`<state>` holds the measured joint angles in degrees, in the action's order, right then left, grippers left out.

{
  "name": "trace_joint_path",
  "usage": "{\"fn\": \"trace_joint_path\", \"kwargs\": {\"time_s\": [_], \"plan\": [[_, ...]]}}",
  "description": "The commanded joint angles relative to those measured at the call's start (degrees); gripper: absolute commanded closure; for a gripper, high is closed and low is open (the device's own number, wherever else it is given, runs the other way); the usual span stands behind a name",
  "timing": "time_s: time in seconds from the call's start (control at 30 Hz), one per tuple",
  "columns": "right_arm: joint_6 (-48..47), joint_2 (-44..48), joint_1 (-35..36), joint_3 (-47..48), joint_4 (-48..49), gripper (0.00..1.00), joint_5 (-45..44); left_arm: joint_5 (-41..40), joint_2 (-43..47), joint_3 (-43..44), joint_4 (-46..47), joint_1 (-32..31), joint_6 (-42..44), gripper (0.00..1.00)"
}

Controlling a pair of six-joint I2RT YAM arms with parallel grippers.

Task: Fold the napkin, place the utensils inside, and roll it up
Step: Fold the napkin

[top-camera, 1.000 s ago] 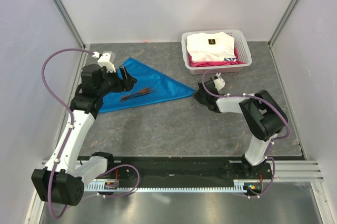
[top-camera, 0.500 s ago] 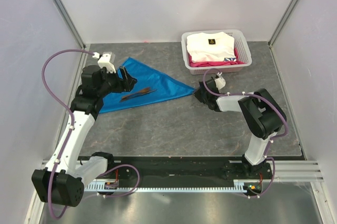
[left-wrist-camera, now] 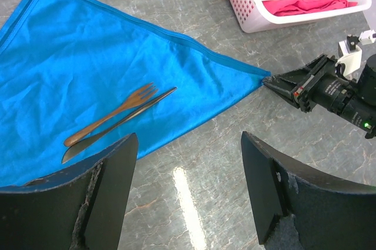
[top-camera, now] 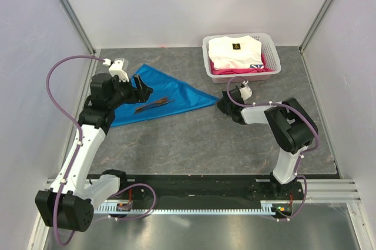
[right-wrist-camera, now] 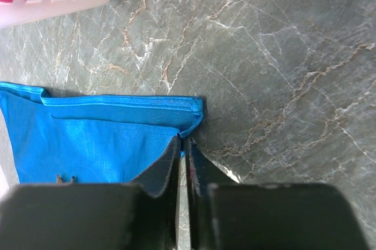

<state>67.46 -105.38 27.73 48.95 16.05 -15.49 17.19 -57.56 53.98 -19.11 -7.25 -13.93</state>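
Observation:
The blue napkin (top-camera: 176,94) lies folded into a triangle on the grey table, its point to the right. The utensils, a brownish fork (left-wrist-camera: 111,115) and a dark pointed knife (left-wrist-camera: 120,122), lie side by side on it (top-camera: 154,105). My left gripper (top-camera: 141,85) is open and empty, hovering over the napkin's left part; its view (left-wrist-camera: 188,191) looks down at the napkin's near edge. My right gripper (top-camera: 220,104) is low on the table, shut on the napkin's right corner (right-wrist-camera: 197,112). Its closed tips (right-wrist-camera: 184,144) pinch the blue hem.
A white slotted basket (top-camera: 210,68) with folded white and pink clothes stands at the back right, just behind my right gripper; it also shows in the left wrist view (left-wrist-camera: 247,15). Grey walls enclose the table on three sides.
My right gripper has crept a little to the right at the napkin's corner. The left arm, napkin and utensils look unmoved.

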Motion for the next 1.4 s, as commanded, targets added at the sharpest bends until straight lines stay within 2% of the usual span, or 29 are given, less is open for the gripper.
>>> {"fn": "trace_joint_path", "kwargs": {"time_s": [0.0, 0.03, 0.37, 0.67, 1.03, 1.37], "plan": [[-2.07, -3.25, -0.22, 0.71, -6.3, 0.96, -2.0, 1.79, 1.05, -0.36, 2.59, -0.23, 0.4, 0.21], [-2.59, -3.16, -0.3, 0.97, -6.47, 1.0, -2.0, 1.88, 0.79, -0.36, 2.59, -0.14, 0.4, 0.22], [-7.25, 0.08, -0.3, 3.52, -11.83, 1.0, -7.01, 2.58, 0.87, -0.45, 2.59, -0.22, 0.4, 0.22], [-11.56, 3.43, 0.84, 5.01, -10.87, 1.0, -7.63, 4.25, 0.34, -0.45, 2.94, -0.14, -0.3, 0.21], [-12.53, 1.41, 8.57, 11.69, -10.25, 1.0, -8.07, 4.96, 0.34, -0.36, 2.94, -0.14, -0.66, 0.21], [-13.06, -3.68, 15.95, 21.7, -10.34, 1.0, -7.72, 6.01, 0.69, -0.28, 3.12, -0.14, -1.18, 0.22]]}}
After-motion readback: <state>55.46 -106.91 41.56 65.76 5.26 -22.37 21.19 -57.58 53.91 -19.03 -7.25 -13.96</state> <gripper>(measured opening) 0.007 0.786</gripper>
